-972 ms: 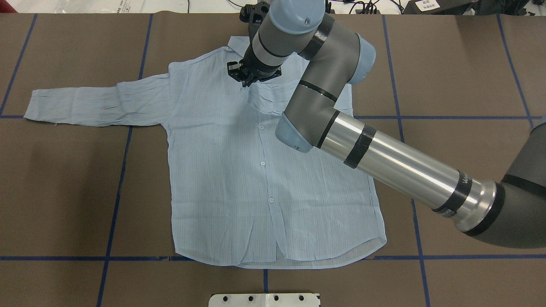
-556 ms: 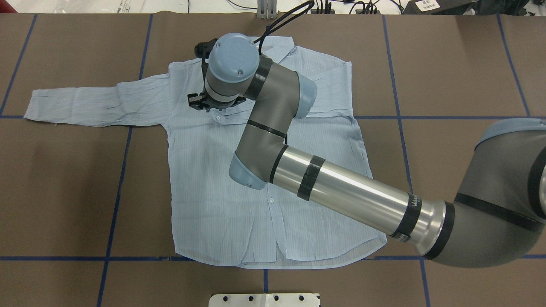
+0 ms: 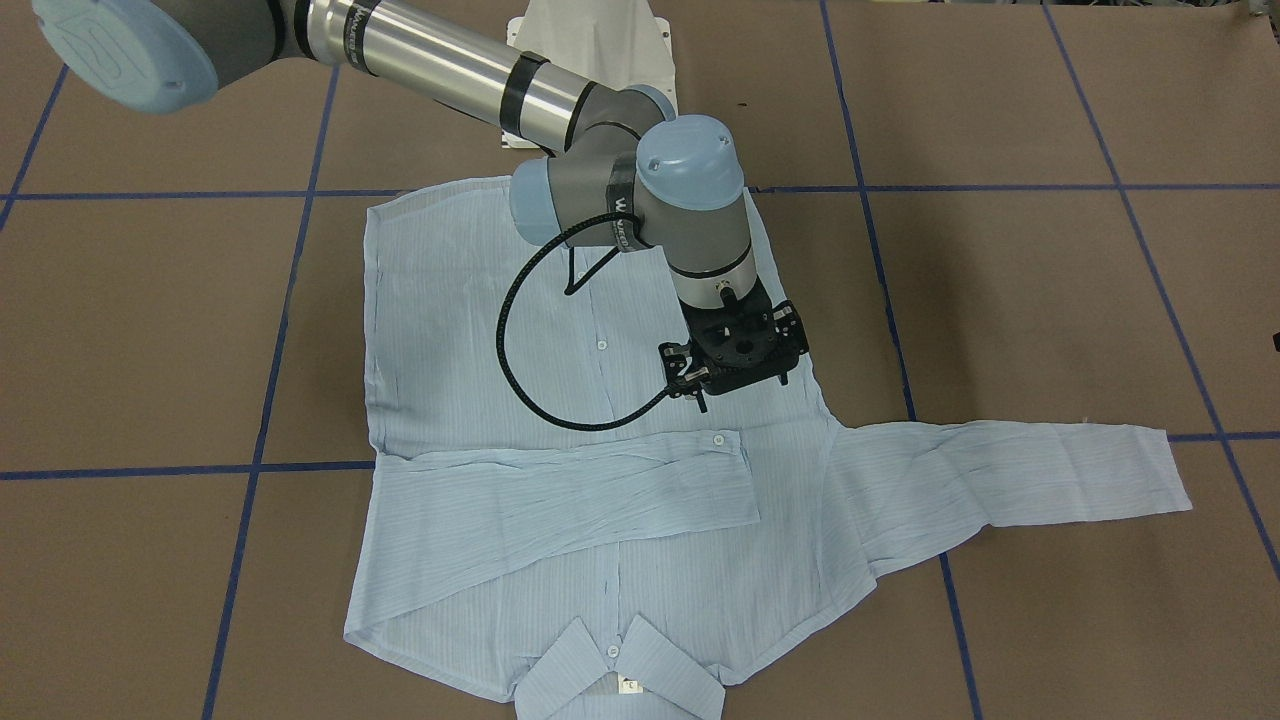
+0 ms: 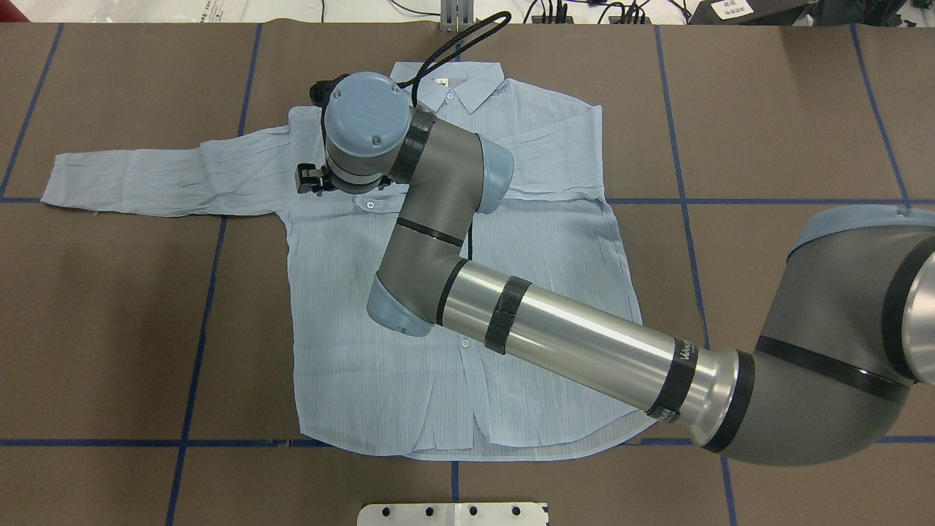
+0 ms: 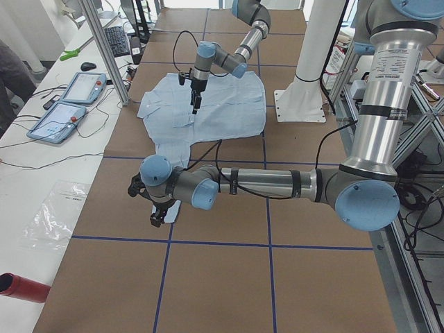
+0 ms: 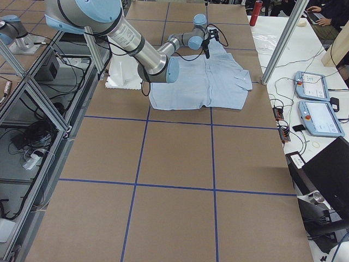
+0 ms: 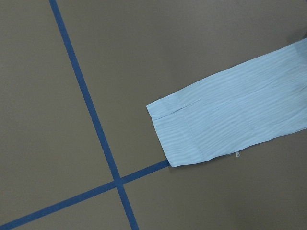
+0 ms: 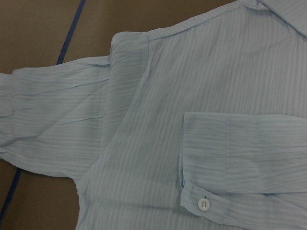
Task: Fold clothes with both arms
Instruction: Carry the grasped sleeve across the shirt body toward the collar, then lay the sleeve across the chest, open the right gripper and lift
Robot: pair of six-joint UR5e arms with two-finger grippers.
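Note:
The pale blue striped shirt point(image 4: 343, 329) lies flat, buttons up, collar point(image 4: 467, 84) at the far side. One sleeve point(image 3: 560, 500) is folded across the chest, and its buttoned cuff point(image 8: 240, 163) rests there. The other sleeve point(image 4: 161, 179) stretches straight out. My right gripper point(image 3: 735, 350) hovers over the shoulder by the folded cuff, open and empty; it also shows in the overhead view point(image 4: 310, 179). My left gripper point(image 5: 158, 216) shows only in the exterior left view, above the stretched sleeve's cuff point(image 7: 230, 120). It is open.
Blue tape lines point(image 4: 197, 351) cross the brown table cover. The white pedestal base point(image 4: 453, 513) sits at the robot's side. Two operator tablets point(image 5: 83, 87) and cables lie on the white side table beyond the aluminium posts. A red cylinder point(image 5: 21, 288) lies there too.
My right gripper has swept left across the chest from near the collar to the shoulder. The folded sleeve's cuff now lies free on the chest behind it.

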